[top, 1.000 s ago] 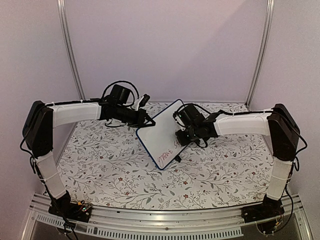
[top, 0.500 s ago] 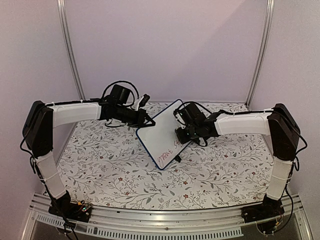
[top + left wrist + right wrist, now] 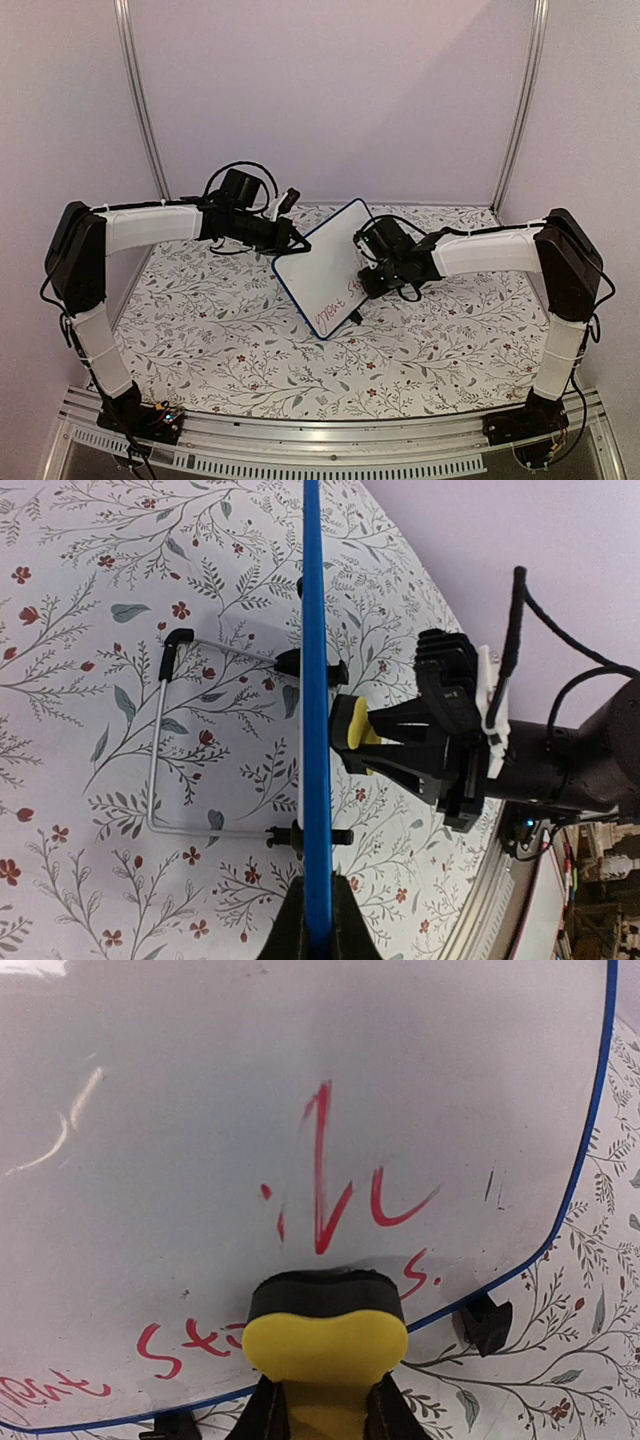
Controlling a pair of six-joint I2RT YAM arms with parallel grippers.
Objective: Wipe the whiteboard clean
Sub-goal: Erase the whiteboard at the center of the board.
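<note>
The whiteboard (image 3: 322, 275) stands tilted on the table, white with a blue frame and red writing near its lower edge. My left gripper (image 3: 288, 243) is shut on its upper left edge; the left wrist view shows the blue frame (image 3: 316, 730) edge-on between the jaws (image 3: 316, 920). My right gripper (image 3: 368, 283) is shut on a yellow sponge eraser (image 3: 325, 1340), whose black pad presses on the board face (image 3: 300, 1110) just below red strokes (image 3: 325, 1190). More red words (image 3: 165, 1345) run along the bottom edge. The eraser (image 3: 352, 725) also shows in the left wrist view, against the board's right side.
A floral tablecloth (image 3: 220, 330) covers the table. The board's wire stand (image 3: 160, 750) and black feet (image 3: 485, 1322) rest on it. White walls and metal posts (image 3: 140, 100) enclose the back. The aluminium rail (image 3: 320, 440) with the arm bases runs along the near edge.
My right gripper with the eraser has slid slightly along the board towards its right edge and down. The left arm and the board have stayed still.
</note>
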